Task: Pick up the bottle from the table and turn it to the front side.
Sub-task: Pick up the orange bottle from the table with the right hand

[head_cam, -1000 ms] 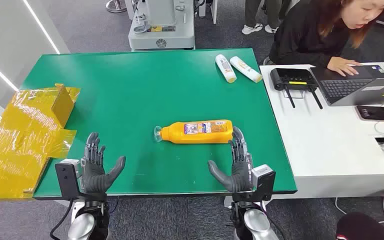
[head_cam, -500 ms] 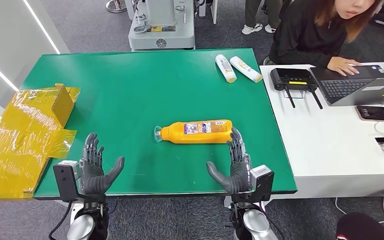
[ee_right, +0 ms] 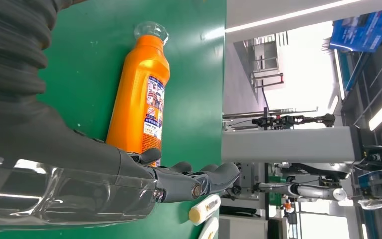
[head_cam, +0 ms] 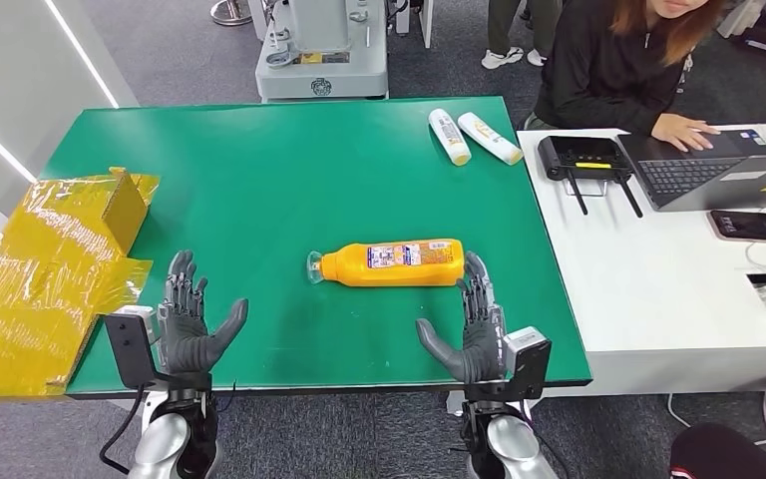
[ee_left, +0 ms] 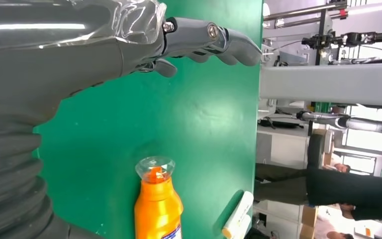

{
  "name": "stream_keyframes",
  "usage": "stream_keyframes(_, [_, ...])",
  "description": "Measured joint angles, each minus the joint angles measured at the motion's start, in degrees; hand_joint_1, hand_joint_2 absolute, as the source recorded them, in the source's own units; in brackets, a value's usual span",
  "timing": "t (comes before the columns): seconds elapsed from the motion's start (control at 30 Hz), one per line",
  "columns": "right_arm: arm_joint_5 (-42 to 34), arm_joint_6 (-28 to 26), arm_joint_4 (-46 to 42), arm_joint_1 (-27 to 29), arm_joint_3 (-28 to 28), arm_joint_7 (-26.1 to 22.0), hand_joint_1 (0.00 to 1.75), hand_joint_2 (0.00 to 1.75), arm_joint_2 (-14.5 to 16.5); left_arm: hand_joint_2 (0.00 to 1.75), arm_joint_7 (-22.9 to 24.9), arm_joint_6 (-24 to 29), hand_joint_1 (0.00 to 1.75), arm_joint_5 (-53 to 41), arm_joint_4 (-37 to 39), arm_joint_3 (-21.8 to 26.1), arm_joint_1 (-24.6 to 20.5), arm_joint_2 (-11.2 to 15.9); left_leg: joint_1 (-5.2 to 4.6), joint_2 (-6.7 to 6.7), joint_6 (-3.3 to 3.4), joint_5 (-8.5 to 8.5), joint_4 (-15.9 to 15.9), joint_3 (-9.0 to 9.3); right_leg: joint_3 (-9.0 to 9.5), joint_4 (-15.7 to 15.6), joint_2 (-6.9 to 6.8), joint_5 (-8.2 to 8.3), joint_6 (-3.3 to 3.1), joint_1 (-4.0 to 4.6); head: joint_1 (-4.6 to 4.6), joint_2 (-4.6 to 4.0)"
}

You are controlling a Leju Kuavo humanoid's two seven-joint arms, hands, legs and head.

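- One orange bottle (head_cam: pixel 391 263) is seen lying on its side on the green table (head_cam: pixel 259 180).
- Two white bottles (head_cam: pixel 450 136) (head_cam: pixel 491 138) are seen lying side by side near the table's far right corner.
- One green table and one white table (head_cam: pixel 658 289) are shown, set edge to edge.
- Two robot hands are shown: one left hand (head_cam: pixel 189 321) and one right hand (head_cam: pixel 472 327).
- One yellow cardboard box (head_cam: pixel 45 259), wrapped in film, is seen at the green table's left edge.
- On the white table are counted one black router (head_cam: pixel 590 157), one laptop (head_cam: pixel 713 170) and one phone (head_cam: pixel 755 226).
- One seated person (head_cam: pixel 623 65) is shown at the laptop.
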Motion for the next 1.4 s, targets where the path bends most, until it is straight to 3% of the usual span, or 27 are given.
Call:
stream_keyframes(0.17, [0.9, -1.0, 0.0, -0.1, 0.0, 0.1, 0.0, 1.75, -0.1, 1.75, 0.0, -0.7, 0.0, 0.0, 0.8, 0.0, -1.1, -0.3, 0.0, -0.02, 0.0, 0.0, 0.0, -0.01, -0.01, 0.0, -0.01, 0.0, 0.0, 0.0, -0.01, 0.0])
stream_keyframes(0.3, [6.6, -3.9, 0.2, -1.7, 0.0, 2.6, 0.0, 1.75, -0.3, 1.75, -0.3, -2.2, 0.0, -0.6, 2.6, -0.4, -3.4, -1.1, -0.01, 0.01, 0.0, 0.0, 0.0, -0.03, -0.01, 0.0, 0.01, 0.02, 0.02, 0.0, 0.0, -0.01])
stream_keyframes(0.67, [25.2, -4.0, 11.6, -15.7, 1.6, 10.5, 0.0, 1.75, -2.0, 1.75, -0.5, -3.6, 0.0, -1.6, 5.0, -2.0, -6.0, -2.3, 0.0, 0.04, 0.07, 0.05, 0.1, -0.04, 0.0, 0.0, 0.07, 0.11, 0.09, 0.0, -0.01, 0.01])
stream_keyframes(1.17, [35.6, 15.4, 34.1, -35.5, 13.2, 25.2, 0.0, 1.75, -0.7, 1.75, -0.5, -5.1, 0.0, -1.6, 8.2, -4.3, -9.4, -2.5, 0.0, 0.0, 0.11, 0.1, 0.2, -0.09, -0.02, 0.1, 0.04, 0.13, 0.11, 0.0, -0.01, -0.01])
stream_keyframes(1.4, [36.6, 17.8, 40.1, -40.6, 16.9, 28.6, 0.0, 1.75, 0.6, 1.75, 0.0, -5.1, 0.0, -1.6, 8.5, -5.4, -9.7, -2.5, -0.01, -0.02, 0.11, 0.1, 0.2, -0.1, -0.02, 0.1, 0.02, 0.13, 0.11, 0.0, 0.0, -0.01])
